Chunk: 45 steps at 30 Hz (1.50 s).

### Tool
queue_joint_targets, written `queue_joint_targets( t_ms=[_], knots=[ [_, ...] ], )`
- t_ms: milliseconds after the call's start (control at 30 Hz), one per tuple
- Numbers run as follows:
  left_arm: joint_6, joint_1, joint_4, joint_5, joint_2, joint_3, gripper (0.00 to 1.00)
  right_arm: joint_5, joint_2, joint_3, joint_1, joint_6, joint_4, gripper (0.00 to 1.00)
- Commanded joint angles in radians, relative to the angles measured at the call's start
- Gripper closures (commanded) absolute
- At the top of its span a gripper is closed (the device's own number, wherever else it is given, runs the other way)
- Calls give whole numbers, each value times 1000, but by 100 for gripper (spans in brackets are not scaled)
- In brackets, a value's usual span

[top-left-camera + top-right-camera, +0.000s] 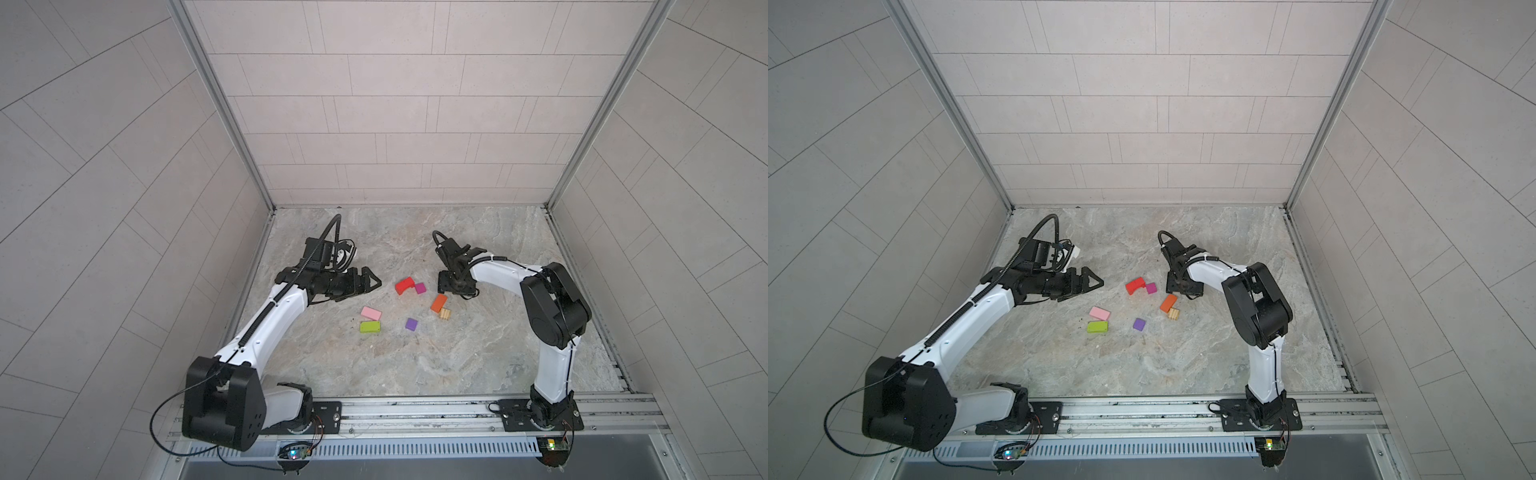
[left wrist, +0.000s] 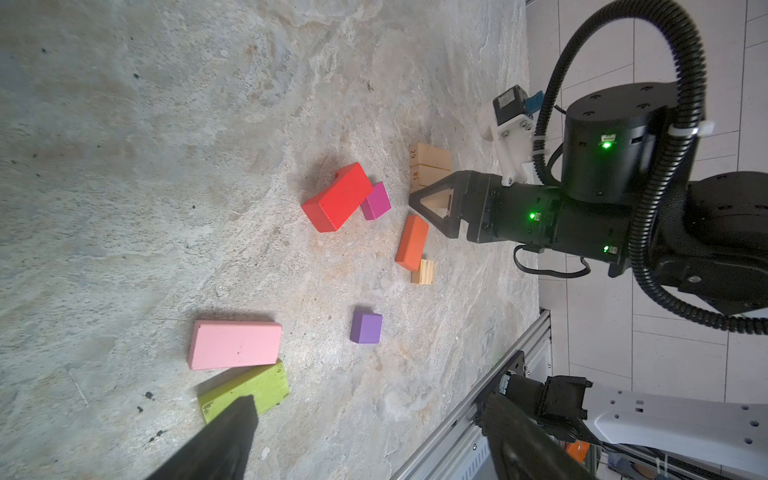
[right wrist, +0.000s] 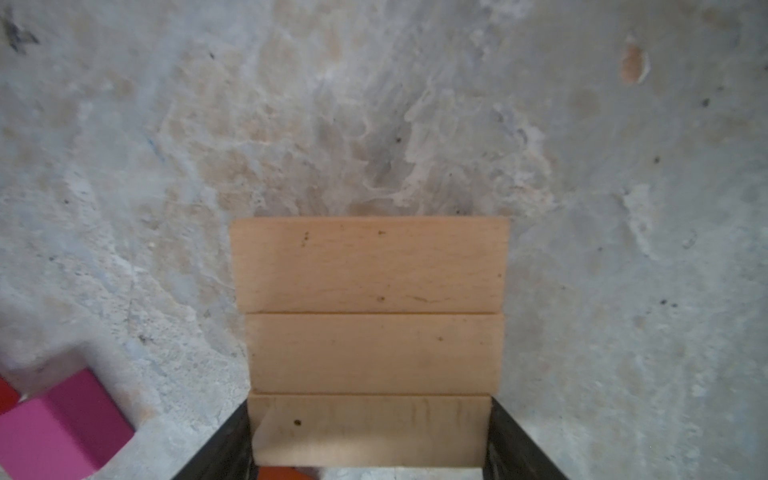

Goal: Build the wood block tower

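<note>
**Loose Blocks, One Tan Bar in the Grip**

Opens nearest the arm bases, in both top views, on the lime green rectangle [image 1: 371, 327], flat on the marbled worktop [image 1: 415, 365], with the pink rectangle [image 1: 371, 312] just beyond and just beside it. Places the purple cube [image 1: 411, 324] alone to their right, apart from every other piece. Sets a small tan block [image 1: 445, 314] farther right, touching the near end of the orange rectangle [image 1: 439, 302]. Moves on to the red arch [image 1: 405, 286], lying on its side with the magenta cube [image 1: 420, 288] touching it. Catches the left tool [image 1: 368, 286] to the left of the arch and apart from it, fingers spread wide, holding nothing. Finds the right tool [image 1: 451, 286] reaching down just right of the magenta cube, clamped end to end on a tan bar [image 3: 370, 428], as seen from the right wrist. Shows two more tan bars [image 3: 370, 266] flat and side by side just beyond the gripped one. Cannot tell whether the gripped bar rests on the worktop or clears it. Leaves the wood block tower unbuilt, its pieces spread over the middle of the worktop.
</note>
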Motion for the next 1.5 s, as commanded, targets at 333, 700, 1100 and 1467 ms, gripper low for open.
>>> queue_joint_targets(
  t_ms=[333,700,1100,1467],
  knots=[
    [23,-3,-21,-5,-22,8,8,26,6,-38,-16,-14,-46,36],
    [23,-2,-19,-1,-19,7,8,35,17,-23,-18,-19,-54,34],
    [23,-2,-20,0,-20,7,8,43,21,-19,-22,-16,-57,33],
    [23,-2,-19,0,-19,7,8,39,24,-18,-25,-16,-55,33]
  ],
)
